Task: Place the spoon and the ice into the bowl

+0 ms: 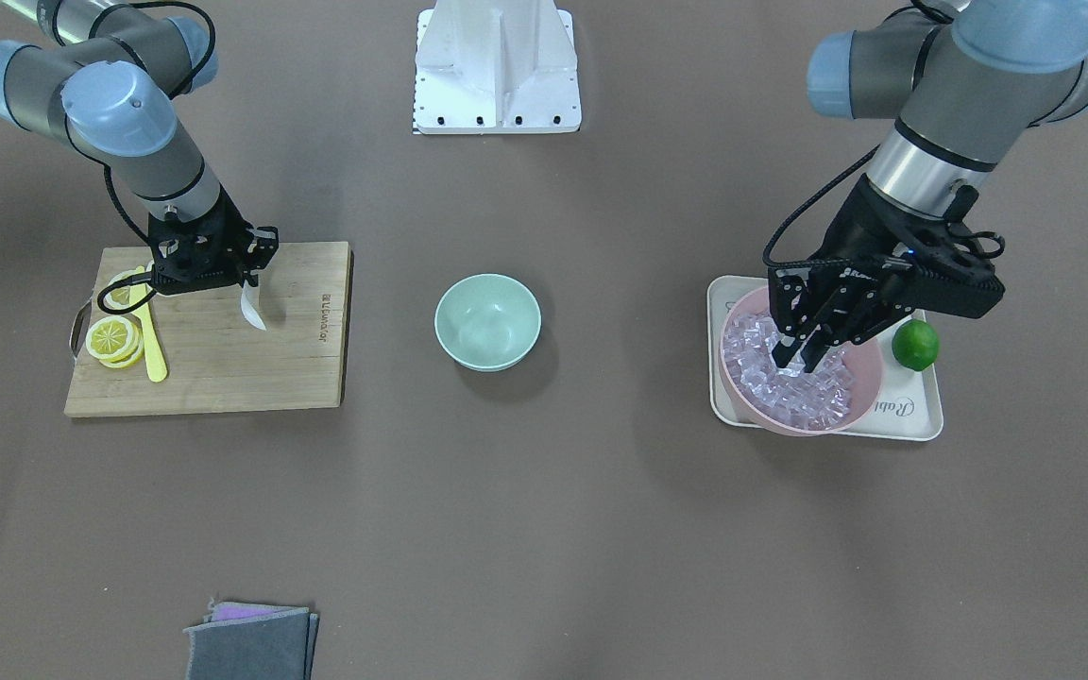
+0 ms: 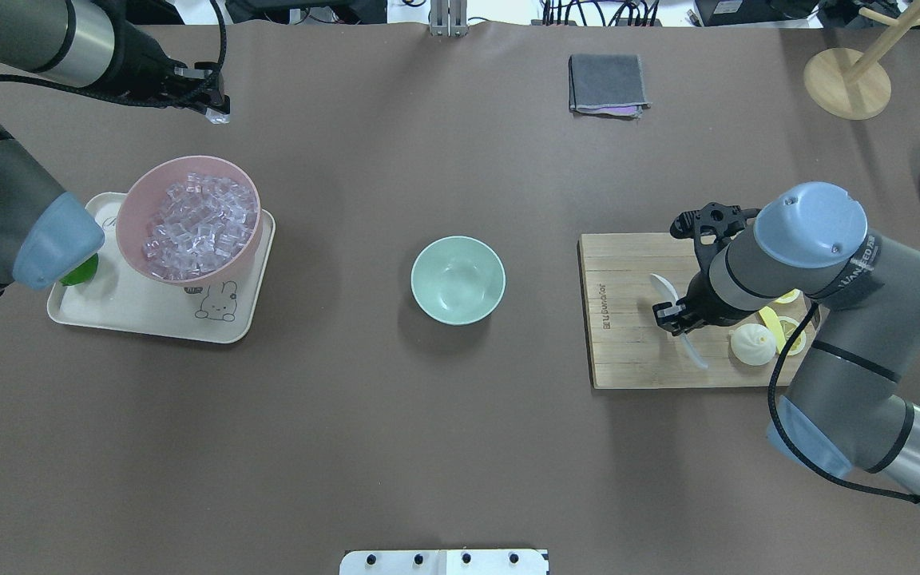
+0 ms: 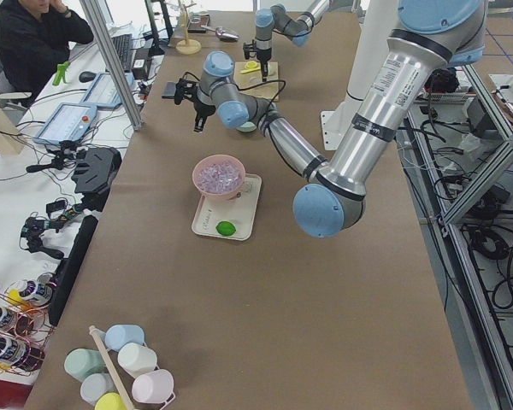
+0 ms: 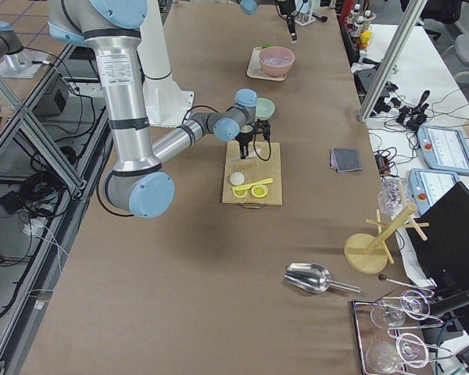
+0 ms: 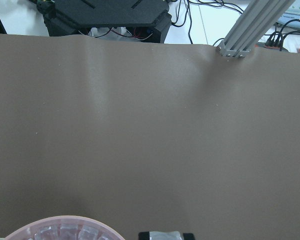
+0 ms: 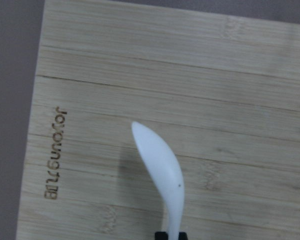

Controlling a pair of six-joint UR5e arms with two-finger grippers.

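We are at the carry step on both sides. Each gripper has its load, and the bowl (image 1: 487, 321) stands empty between them.

Our right gripper (image 6: 170, 234) is clamped near the middle of the spoon (image 6: 162, 170), with the scoop pointing away from the fingers. Judging by its shadow, the spoon hangs just clear of the board (image 1: 223, 378), well to the bowl's right as the robot faces.

Our left gripper (image 1: 792, 359) pinches a single cube (image 5: 162, 234) between its fingertips. It is raised above the pink bowl (image 2: 136, 212) of ice (image 2: 200, 224), which stands on the tray (image 2: 148, 315) well to the bowl's left.

Next, we judge, each arm has to travel inward to a spot over the bowl. The bowl is small, so we think the arms should go one at a time rather than meet above it.

The spoon wants lowering until its scoop is inside the rim before the fingers part, or it may tip out. The cube is glassy and looks hard, so it should be let go low, or it may bounce off the bowl's smooth wall.
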